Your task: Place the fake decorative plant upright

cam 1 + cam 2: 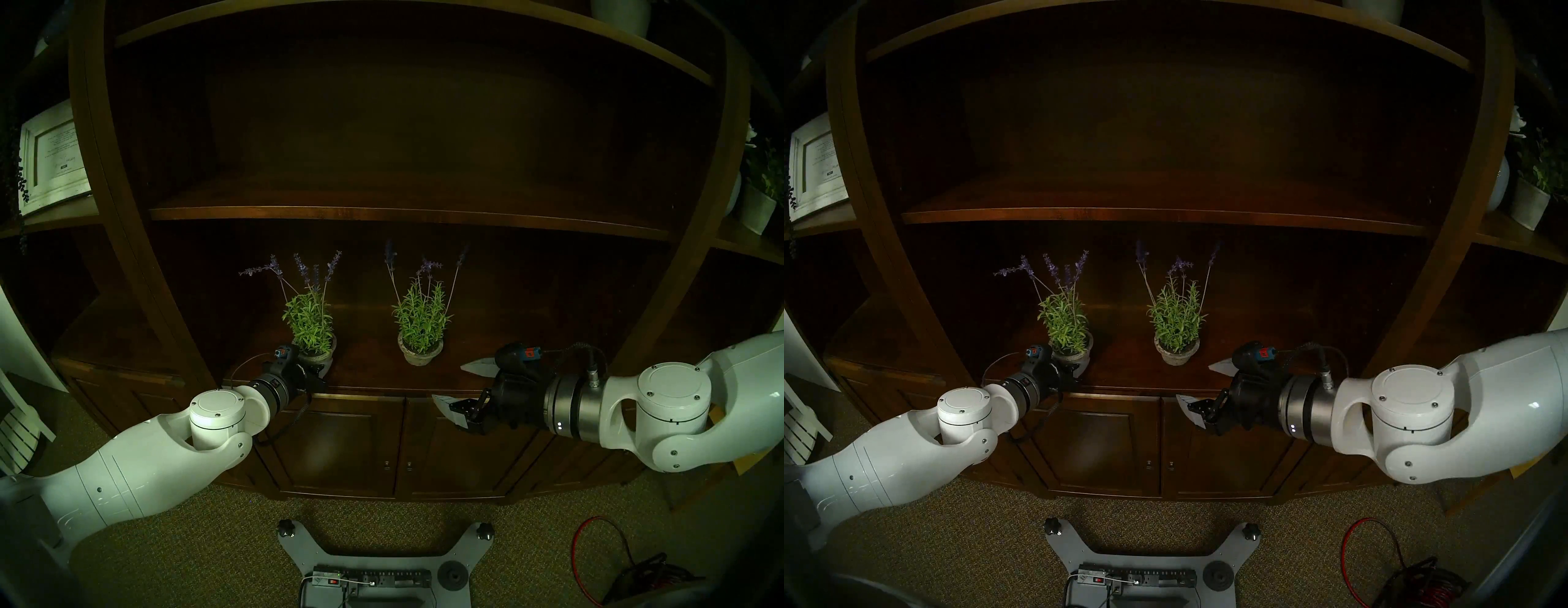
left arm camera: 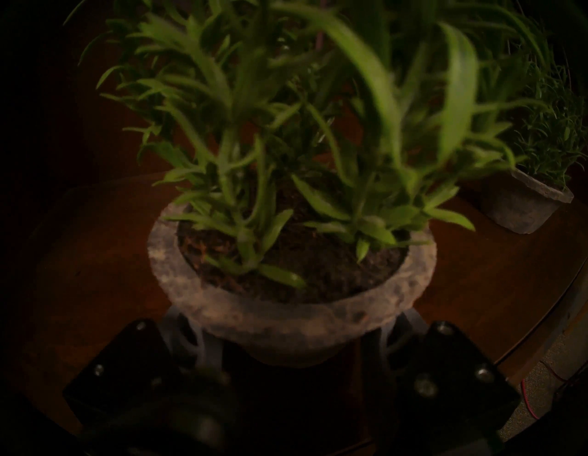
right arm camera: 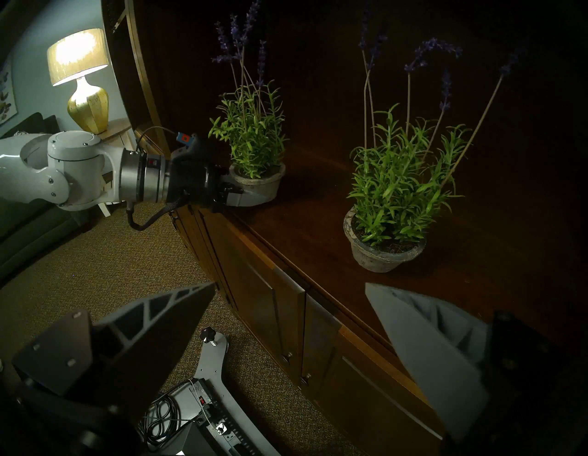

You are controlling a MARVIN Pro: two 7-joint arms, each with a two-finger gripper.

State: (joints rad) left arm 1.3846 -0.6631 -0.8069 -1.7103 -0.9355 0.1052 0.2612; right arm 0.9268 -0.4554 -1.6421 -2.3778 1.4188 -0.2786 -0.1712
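Two fake lavender plants in grey pots stand upright on the dark wooden cabinet top. The left plant has its pot between my left gripper's fingers. My left gripper is shut on that pot, near the front edge. The right plant stands free. My right gripper is open and empty, to the right of the right plant, in front of the cabinet's edge.
An upper shelf board hangs just above the flower tips. Cabinet doors are below the top. A framed picture stands on a left side shelf, a white potted plant on a right one. A red cable lies on the carpet.
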